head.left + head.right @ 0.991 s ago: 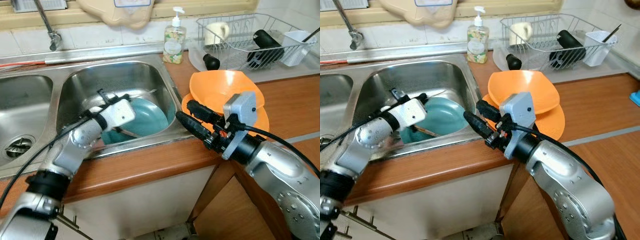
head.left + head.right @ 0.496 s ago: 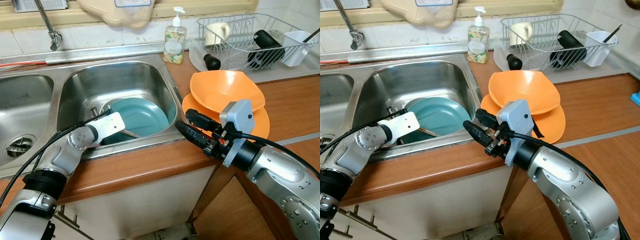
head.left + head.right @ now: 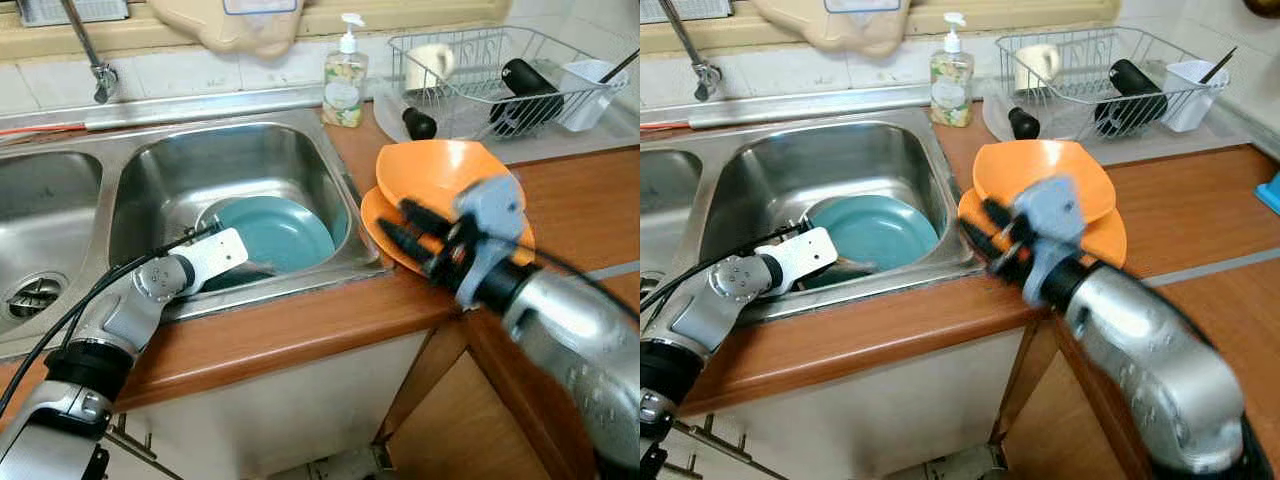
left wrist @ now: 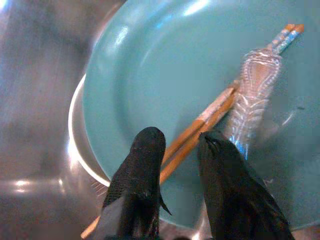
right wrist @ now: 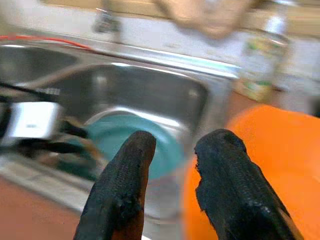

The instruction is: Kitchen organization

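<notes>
1. Your left gripper (image 4: 180, 150) is reaching down into the right basin of the sink (image 3: 150, 170), its two black fingers parted a little on either side of the wooden chopsticks (image 4: 210, 112), with no firm grip showing.
2. The chopsticks are lying across the teal plate (image 3: 275, 230) beside a clear patterned utensil handle (image 4: 255, 95); a white plate rim (image 4: 75, 135) is showing beneath the teal plate.
3. Your right gripper (image 3: 405, 228) is hovering, blurred, over the counter edge beside the sink, fingers spread and holding nothing, in front of the orange bowl (image 3: 445, 175) stacked on an orange plate (image 3: 385, 225).
4. Behind these, a soap bottle (image 3: 343, 75) and a wire dish rack (image 3: 500, 65) with a white mug (image 3: 430, 62) are standing against the wall.
</notes>
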Available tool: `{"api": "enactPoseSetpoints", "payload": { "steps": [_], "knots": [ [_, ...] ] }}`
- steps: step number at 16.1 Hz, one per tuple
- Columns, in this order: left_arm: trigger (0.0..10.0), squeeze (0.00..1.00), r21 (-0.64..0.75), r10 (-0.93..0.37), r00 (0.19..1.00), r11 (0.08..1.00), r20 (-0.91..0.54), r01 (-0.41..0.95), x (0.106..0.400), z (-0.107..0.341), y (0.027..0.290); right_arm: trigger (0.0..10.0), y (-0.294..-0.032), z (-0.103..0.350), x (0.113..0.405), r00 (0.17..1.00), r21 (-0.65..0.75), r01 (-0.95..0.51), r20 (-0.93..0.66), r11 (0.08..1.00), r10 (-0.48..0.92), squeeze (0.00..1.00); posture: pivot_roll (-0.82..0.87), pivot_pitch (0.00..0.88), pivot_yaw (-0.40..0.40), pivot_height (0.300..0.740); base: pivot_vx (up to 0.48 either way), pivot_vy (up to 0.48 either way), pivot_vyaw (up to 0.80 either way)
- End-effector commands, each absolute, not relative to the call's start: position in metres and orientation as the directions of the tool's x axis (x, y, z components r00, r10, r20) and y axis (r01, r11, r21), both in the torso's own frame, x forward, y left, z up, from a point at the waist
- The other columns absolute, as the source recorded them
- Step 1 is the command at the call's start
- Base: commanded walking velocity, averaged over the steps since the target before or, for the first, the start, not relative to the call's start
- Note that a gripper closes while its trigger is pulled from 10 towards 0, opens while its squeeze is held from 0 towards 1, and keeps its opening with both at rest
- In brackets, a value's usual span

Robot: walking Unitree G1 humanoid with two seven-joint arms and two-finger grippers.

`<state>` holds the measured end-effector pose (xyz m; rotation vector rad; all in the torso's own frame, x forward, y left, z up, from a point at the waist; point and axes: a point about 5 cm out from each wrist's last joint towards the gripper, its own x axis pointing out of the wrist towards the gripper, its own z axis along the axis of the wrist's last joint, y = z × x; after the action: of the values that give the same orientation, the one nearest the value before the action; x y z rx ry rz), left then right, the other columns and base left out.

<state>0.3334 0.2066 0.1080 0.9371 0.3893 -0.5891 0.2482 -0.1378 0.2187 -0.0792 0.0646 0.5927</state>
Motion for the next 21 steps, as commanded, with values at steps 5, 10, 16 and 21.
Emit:
{"api": "enactPoseSetpoints", "payload": {
  "steps": [5,10,16,21],
  "knots": [
    [10.0,0.10,0.557,-0.378,0.843,0.633,-0.384,0.537,0.332,0.121,0.201,10.0,-0.190,0.231,0.284,0.962,0.023,-0.235,-0.135,0.972,0.236,1.00,-0.19,0.000,0.029,0.740,0.000,0.000,0.00],
    [10.0,0.00,0.313,-0.524,0.847,0.792,-0.092,0.524,0.317,0.150,0.180,10.0,-0.230,0.232,0.301,0.981,0.139,-0.015,-0.190,0.990,0.042,1.00,-0.18,0.000,0.020,0.740,0.000,0.000,0.00],
    [10.0,0.37,0.070,-0.695,0.719,0.718,0.019,0.692,0.283,0.161,0.154,10.0,-0.251,0.221,0.304,0.962,0.303,0.076,-0.273,0.950,0.009,0.00,-0.18,0.000,0.015,0.740,0.000,0.000,0.00],
    [10.0,0.00,0.000,-0.729,0.683,0.684,0.049,0.729,0.276,0.167,0.144,0.0,-0.239,0.205,0.302,0.925,0.446,0.027,-0.351,0.894,0.148,0.00,-0.18,0.000,0.013,0.740,0.000,0.000,0.00]
  ]
}}
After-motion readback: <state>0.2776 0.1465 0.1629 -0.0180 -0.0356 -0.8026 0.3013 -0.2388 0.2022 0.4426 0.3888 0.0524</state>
